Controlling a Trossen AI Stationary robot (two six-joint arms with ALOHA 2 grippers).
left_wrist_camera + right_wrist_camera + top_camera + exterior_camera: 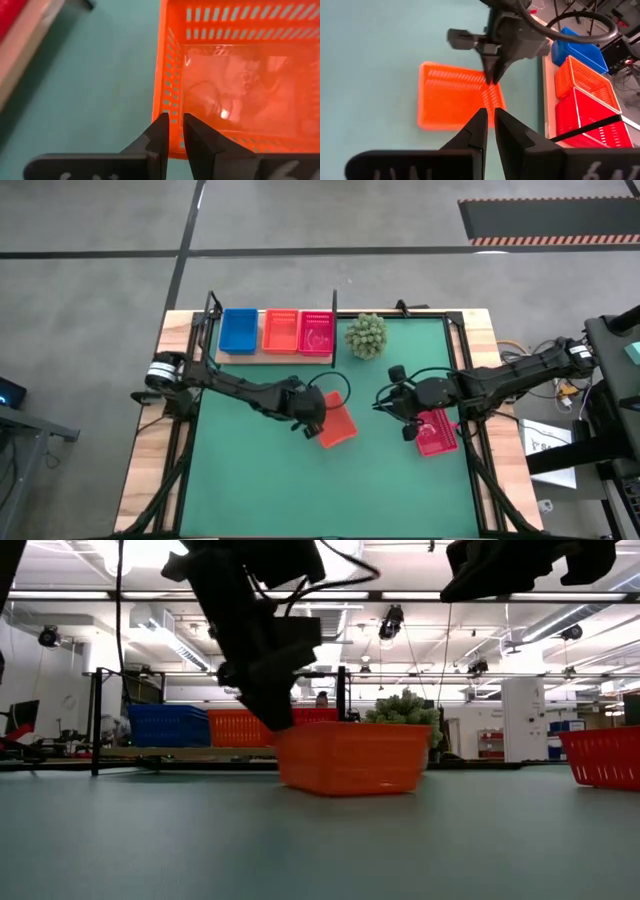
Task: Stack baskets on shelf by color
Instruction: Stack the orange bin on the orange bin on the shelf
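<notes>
An orange basket (340, 425) sits askew on the green mat at mid-table; in the low view its base (350, 785) rests on the mat. My left gripper (312, 418) is at the basket's left end, shut on it. A red-pink basket (437, 432) stands on the mat to the right. My right gripper (392, 408) hovers left of that basket, raised above the mat, shut and empty (490, 112). The wooden shelf (262, 357) at the far edge carries a blue basket (238, 330), an orange basket (281, 331) and a red-pink basket (315, 332). My left gripper (174, 117) pinches the orange basket's perforated wall near a corner (170, 107), one finger outside and one inside the basket. The fingers come slanting down from the table's left (275, 705). The basket stays level with its base on the mat.
A spiky green ball plant (366, 336) stands just right of the shelf's black post (333, 320). Black frame rails and wooden side strips (180, 370) border the mat. Bare mat lies along the near half (320, 490).
</notes>
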